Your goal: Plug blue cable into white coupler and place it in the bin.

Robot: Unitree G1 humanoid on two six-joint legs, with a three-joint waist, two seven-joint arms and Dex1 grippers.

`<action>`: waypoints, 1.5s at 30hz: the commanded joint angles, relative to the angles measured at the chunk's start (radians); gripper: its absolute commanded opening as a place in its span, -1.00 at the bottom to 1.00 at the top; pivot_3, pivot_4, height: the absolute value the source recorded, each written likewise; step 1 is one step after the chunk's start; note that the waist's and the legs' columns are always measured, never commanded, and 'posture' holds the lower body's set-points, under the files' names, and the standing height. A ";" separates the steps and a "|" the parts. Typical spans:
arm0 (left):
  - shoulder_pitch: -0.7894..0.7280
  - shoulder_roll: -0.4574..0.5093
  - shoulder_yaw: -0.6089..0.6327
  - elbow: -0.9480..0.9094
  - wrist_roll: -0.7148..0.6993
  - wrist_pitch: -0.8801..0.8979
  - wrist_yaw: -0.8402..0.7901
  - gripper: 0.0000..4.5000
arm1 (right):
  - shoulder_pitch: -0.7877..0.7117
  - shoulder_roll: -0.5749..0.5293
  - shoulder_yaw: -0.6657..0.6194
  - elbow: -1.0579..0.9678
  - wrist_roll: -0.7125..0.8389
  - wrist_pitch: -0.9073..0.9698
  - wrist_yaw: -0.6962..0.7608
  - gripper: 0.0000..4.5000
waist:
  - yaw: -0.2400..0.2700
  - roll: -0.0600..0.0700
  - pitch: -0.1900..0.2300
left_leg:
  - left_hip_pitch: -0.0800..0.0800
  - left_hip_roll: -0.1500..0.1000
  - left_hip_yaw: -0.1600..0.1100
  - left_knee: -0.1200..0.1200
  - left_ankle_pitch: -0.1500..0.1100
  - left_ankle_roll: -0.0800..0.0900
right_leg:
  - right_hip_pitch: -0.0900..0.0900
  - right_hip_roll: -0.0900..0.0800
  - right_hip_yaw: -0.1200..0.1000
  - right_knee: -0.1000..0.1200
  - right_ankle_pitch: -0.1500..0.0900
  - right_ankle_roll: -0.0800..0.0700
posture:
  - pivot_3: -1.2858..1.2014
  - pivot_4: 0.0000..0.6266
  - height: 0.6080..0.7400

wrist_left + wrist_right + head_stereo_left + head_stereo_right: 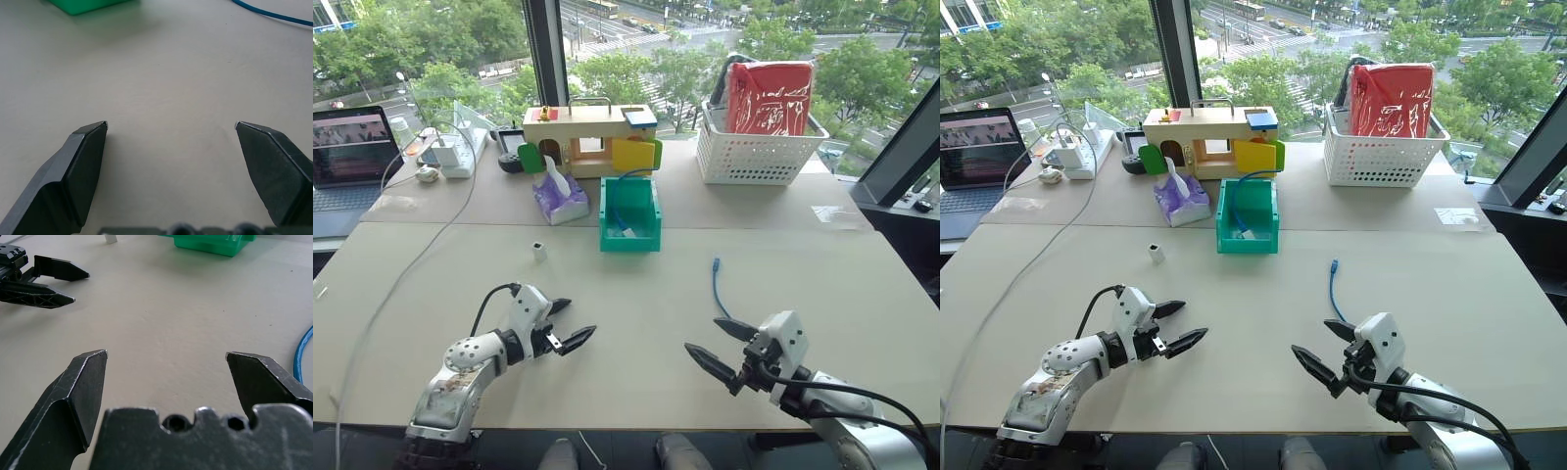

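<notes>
**Two grippers empty, cable and coupler apart on bench**

Left gripper (566, 325) hovers low over the bench (636, 294), fingers spread wide, nothing between them. Right gripper (719, 345) likewise, fingers wide apart and empty. Blue cable (716, 285) lies loose on the bench just beyond the right gripper, one plug end pointing away from the robot. White coupler (539, 251) stands alone, well to the left of the cable. Green bin (629, 215) sits farther back, mid-bench; something blue lies inside it.
</notes>
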 commanded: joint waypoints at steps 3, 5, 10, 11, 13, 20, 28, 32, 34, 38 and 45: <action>-0.030 0.021 -0.007 0.011 -0.018 0.011 -0.035 1.00 | -0.158 0.016 -0.053 -0.035 0.060 0.141 -0.136 0.99 | -0.003 0.000 0.000 | 0.000 0.000 0.000 0.000 0.000 0.000 | 0.000 0.000 0.000 0.000 0.000 0.000 | 0.03 -0.52 0.87; -0.050 0.023 0.001 0.018 -0.028 0.011 -0.045 1.00 | -0.262 -0.014 -0.043 -0.013 0.025 0.233 -0.193 0.99 | -0.007 0.000 0.000 | 0.000 0.000 0.000 0.000 0.001 -0.001 | -0.001 0.000 0.001 0.000 0.000 0.000 | 0.03 -0.52 0.87; -0.079 0.015 -0.009 0.030 -0.026 0.014 -0.042 1.00 | -0.537 0.017 -0.001 0.185 -0.098 0.451 -0.413 0.99 | 0.000 -0.001 0.000 | -0.001 0.000 0.000 0.000 0.002 -0.001 | -0.001 0.000 0.001 0.000 0.001 -0.001 | 0.03 -0.52 0.87; -0.079 0.017 -0.011 0.032 -0.024 0.012 -0.044 1.00 | -0.574 0.039 -0.014 0.219 -0.097 0.482 -0.438 0.99 | 0.000 -0.001 0.000 | -0.002 -0.001 0.000 0.000 0.002 -0.001 | -0.002 0.000 0.001 0.000 0.001 -0.001 | 0.03 -0.52 0.87; -0.078 0.022 -0.015 0.037 -0.017 0.005 -0.046 1.00 | -0.634 0.062 -0.025 0.282 -0.104 0.505 -0.458 0.99 | 0.000 -0.001 0.000 | -0.002 -0.001 0.000 0.000 0.002 -0.001 | -0.002 0.000 0.001 0.000 0.003 -0.005 | 0.03 -0.52 0.87; -0.045 0.025 0.005 0.029 -0.005 -0.019 -0.018 1.00 | -0.790 0.125 0.018 0.531 -0.149 0.517 -0.480 0.99 | -0.002 -0.001 0.000 | -0.002 -0.001 0.000 -0.004 0.002 -0.001 | -0.002 0.000 0.001 -0.002 0.004 -0.008 | 0.03 -0.52 0.87; -0.029 0.022 0.008 0.027 -0.003 -0.034 -0.001 1.00 | -0.814 0.138 0.066 0.648 -0.206 0.463 -0.450 0.99 | -0.006 -0.001 0.000 | -0.001 -0.001 0.000 -0.004 0.002 -0.001 | -0.002 0.000 0.001 -0.002 0.004 -0.008 | 0.03 -0.52 0.87; -0.028 0.017 0.011 0.033 -0.005 -0.042 -0.001 1.00 | -0.827 0.159 0.078 0.719 -0.235 0.382 -0.440 0.77 | -0.015 -0.001 0.000 | 0.000 -0.001 0.000 -0.004 0.002 -0.001 | -0.001 0.000 0.001 -0.001 0.004 -0.007 | 0.03 -0.52 0.87; -0.032 0.017 0.009 0.042 0.000 -0.050 -0.004 1.00 | -0.841 0.167 0.074 0.774 -0.244 0.321 -0.425 0.51 | -0.023 -0.001 0.000 | 0.001 -0.001 0.000 -0.004 0.002 -0.001 | -0.001 0.000 0.001 -0.001 0.005 -0.007 | 0.03 -0.52 0.87; -0.039 0.005 0.021 0.056 -0.010 -0.060 0.002 1.00 | -0.852 0.167 0.065 0.826 -0.233 0.239 -0.356 -0.07 | -0.035 -0.001 0.000 | 0.001 0.000 0.000 -0.003 0.002 0.000 | 0.000 0.000 0.001 0.000 0.005 -0.007 | 0.03 -0.52 0.87; -0.051 -0.020 0.034 0.079 -0.034 -0.063 -0.002 1.00 | -0.813 0.017 0.206 0.618 -0.167 0.112 0.103 -0.97 | -0.039 0.000 0.000 | -0.001 -0.001 0.000 -0.004 0.002 0.000 | -0.002 0.000 0.001 0.000 0.005 -0.007 | 0.03 -0.52 0.87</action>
